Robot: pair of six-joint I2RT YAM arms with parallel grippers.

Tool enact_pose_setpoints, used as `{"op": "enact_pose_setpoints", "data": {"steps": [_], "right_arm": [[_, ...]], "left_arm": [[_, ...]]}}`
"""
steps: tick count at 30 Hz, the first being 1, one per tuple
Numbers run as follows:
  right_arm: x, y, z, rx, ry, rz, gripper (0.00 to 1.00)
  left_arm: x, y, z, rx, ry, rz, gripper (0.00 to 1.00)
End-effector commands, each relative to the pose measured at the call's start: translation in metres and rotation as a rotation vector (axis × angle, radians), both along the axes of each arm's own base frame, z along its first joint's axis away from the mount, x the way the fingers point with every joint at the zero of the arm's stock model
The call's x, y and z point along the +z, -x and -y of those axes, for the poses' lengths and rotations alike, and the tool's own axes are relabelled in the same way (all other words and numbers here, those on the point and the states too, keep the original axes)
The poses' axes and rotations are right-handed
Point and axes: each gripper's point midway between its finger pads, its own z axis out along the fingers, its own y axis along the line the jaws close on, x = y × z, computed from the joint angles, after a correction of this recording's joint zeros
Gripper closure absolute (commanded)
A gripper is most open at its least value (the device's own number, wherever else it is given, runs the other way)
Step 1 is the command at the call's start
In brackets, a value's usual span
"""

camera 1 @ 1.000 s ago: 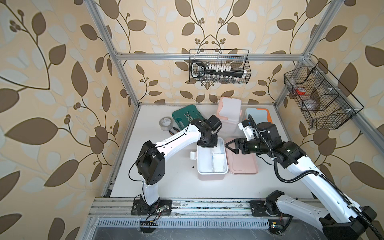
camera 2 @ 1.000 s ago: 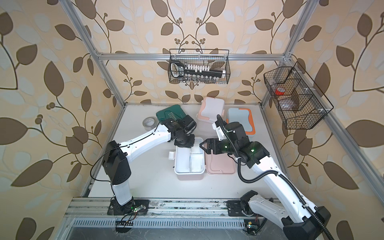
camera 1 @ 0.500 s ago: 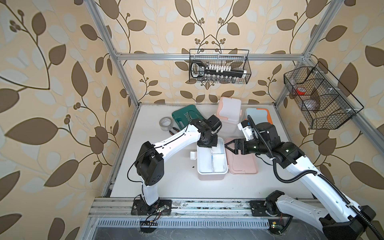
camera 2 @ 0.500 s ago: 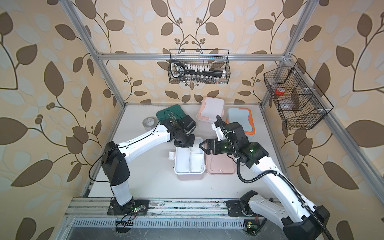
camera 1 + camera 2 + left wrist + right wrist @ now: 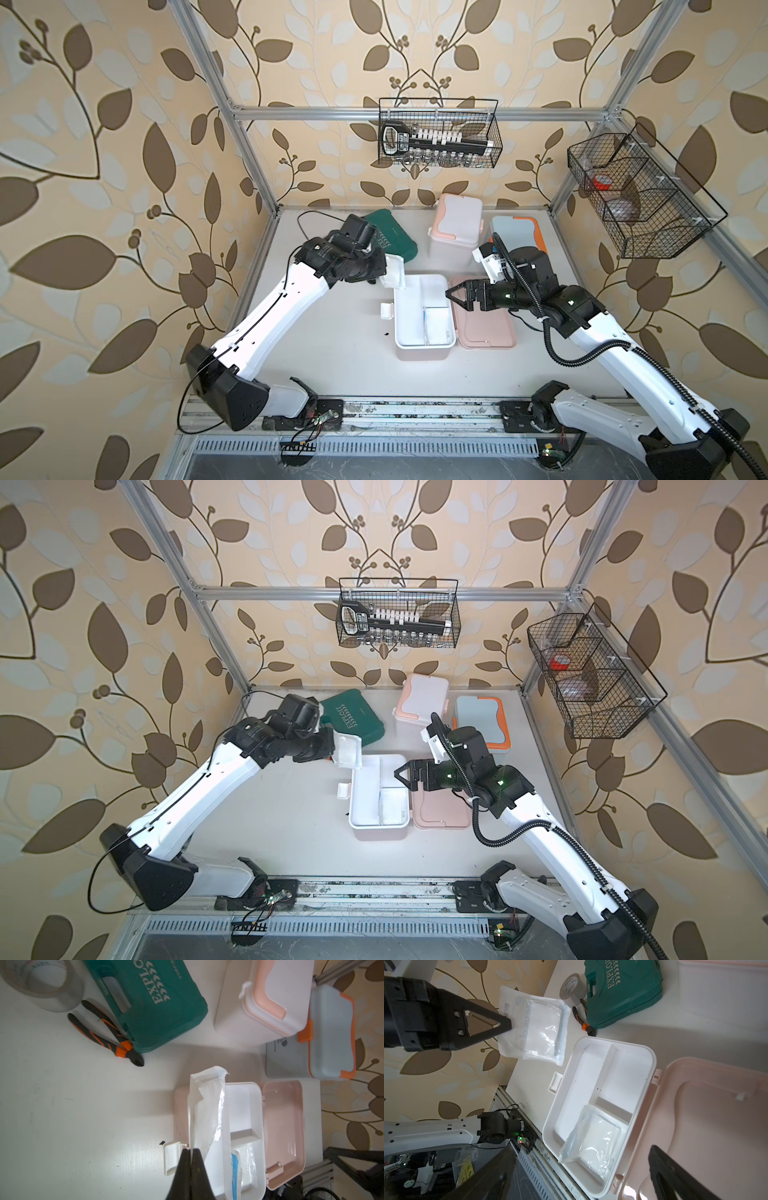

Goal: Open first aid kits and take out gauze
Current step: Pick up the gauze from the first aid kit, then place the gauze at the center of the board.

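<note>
Overhead, in both top views, the left gripper (image 5: pixel 376 274) pinches shut on a gauze packet (image 5: pixel 395 272) just beside the open pink first aid kit (image 5: pixel 398 316). Its wrist view shows that packet edge-on beyond shut jaws. From the right wrist, the right gripper (image 5: pixel 583 1147), spread wide and empty, frames a second gauze packet (image 5: pixel 598 1138) directly ahead inside the kit, nearer this arm.

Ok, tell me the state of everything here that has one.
left gripper: shut on first gauze packet, held in the air.
right gripper: open, empty.
pink kit: open, lid flat.
second gauze packet: lying in pink kit.
white-peach kit: closed.
blue kit: closed.
green case: closed.
</note>
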Motion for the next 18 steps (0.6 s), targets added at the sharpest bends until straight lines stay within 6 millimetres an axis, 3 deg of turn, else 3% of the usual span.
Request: {"op": "enact_pose_setpoints", "data": {"steps": [1,10,14,18], "right_arm": [[-0.004,0.003,-0.005,0.024,-0.010,-0.010,0.00],[-0.008,0.005,-0.011,0.036,-0.014,-0.021,0.01],[-0.010,0.006,-0.014,0.043,-0.011,-0.024,0.00],[-0.011,0.008,-0.014,0.046,-0.006,-0.024,0.00]], "left_arm": [[0.005,-0.002,-0.044,0.134,0.038,0.039,1.00],[-0.015,-0.009,-0.196,0.655,0.045,0.083,1.00],[-0.034,-0.023,-0.241,0.837,0.067,0.067,1.00],[-0.066,-0.037,-0.282,1.002,0.089,0.004,1.00]]}}
